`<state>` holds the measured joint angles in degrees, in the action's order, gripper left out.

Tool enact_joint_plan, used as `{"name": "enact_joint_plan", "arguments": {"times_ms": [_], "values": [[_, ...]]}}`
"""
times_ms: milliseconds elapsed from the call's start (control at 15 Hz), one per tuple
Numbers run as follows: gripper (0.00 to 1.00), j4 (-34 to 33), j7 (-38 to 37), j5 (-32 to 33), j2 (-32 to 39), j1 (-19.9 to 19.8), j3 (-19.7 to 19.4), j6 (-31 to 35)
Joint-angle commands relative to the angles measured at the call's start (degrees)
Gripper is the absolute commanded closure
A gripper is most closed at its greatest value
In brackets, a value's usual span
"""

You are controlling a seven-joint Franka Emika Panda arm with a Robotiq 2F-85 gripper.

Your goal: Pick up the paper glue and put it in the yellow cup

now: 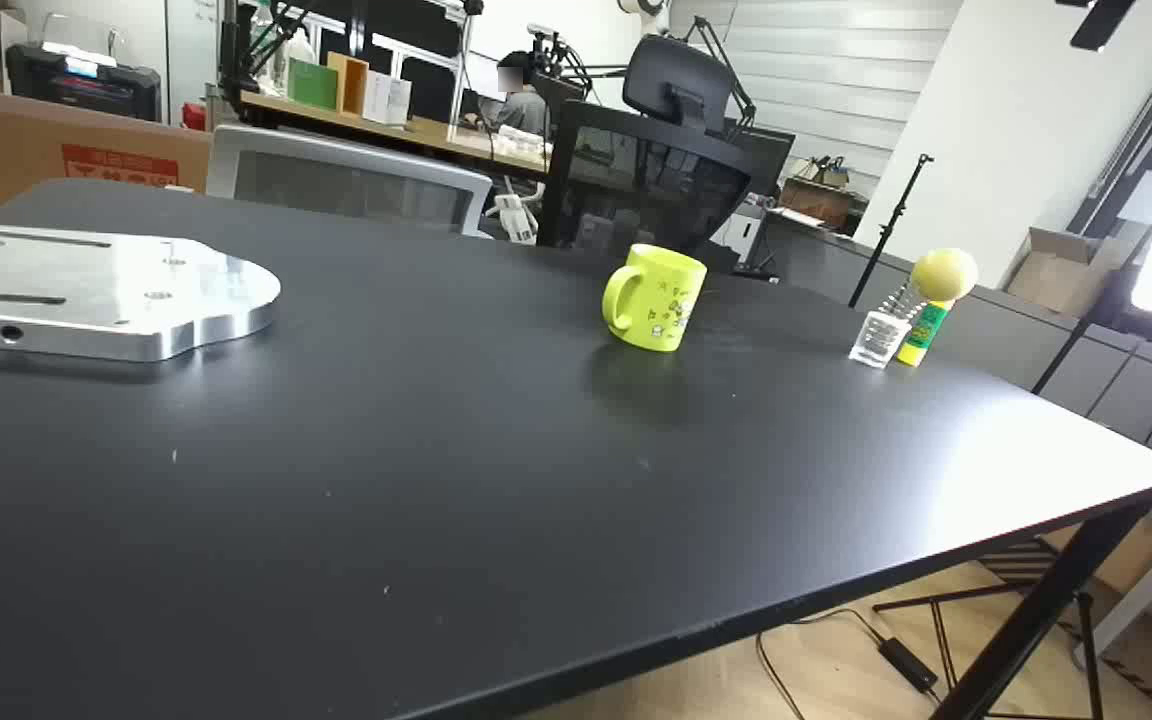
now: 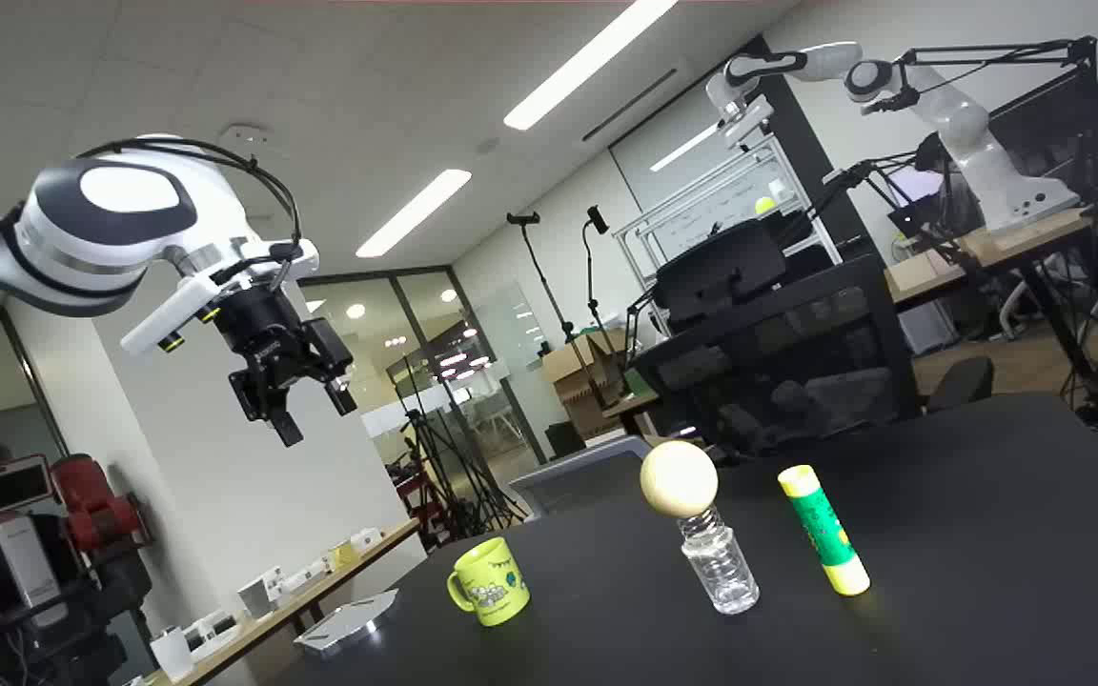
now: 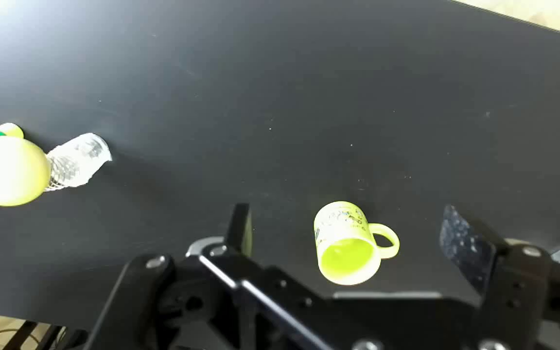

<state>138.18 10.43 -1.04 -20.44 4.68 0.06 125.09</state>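
Spread wide, the pincer (image 3: 348,228) is hanging empty, presumably for gripping the glue stick (image 1: 924,333), which is standing upright toward the right-hand corner of the worktop (image 1: 436,480) in an exterior view.

On the table (image 2: 949,505), exterior view: ball (image 2: 679,478) atop bottle (image 2: 722,570); mug (image 2: 494,585) at bottle's nine o'clock, glue stick (image 2: 823,530) at three.

Dark table (image 1: 456,450), black chair (image 1: 656,165) beyond, ceiling lights (image 2: 590,63) on.
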Motion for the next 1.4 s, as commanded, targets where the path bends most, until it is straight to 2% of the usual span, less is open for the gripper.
{"name": "enact_joint_plan", "arguments": {"times_ms": [0,667,867,1133,1333], "values": [[0.0,-0.1,0.0,-0.1,0.0,-0.2,0.2,-0.1],[0.0,-0.1,0.0,-0.1,0.0,-0.2,0.2,-0.1],[0.0,-1.2,4.9,-0.7,0.9,-0.3,-1.7,-0.9],[0.0,-3.7,17.3,-0.3,3.8,-1.3,-6.1,-3.7],[0.0,-6.0,22.2,1.5,6.9,-4.1,-9.0,-4.0]]}}
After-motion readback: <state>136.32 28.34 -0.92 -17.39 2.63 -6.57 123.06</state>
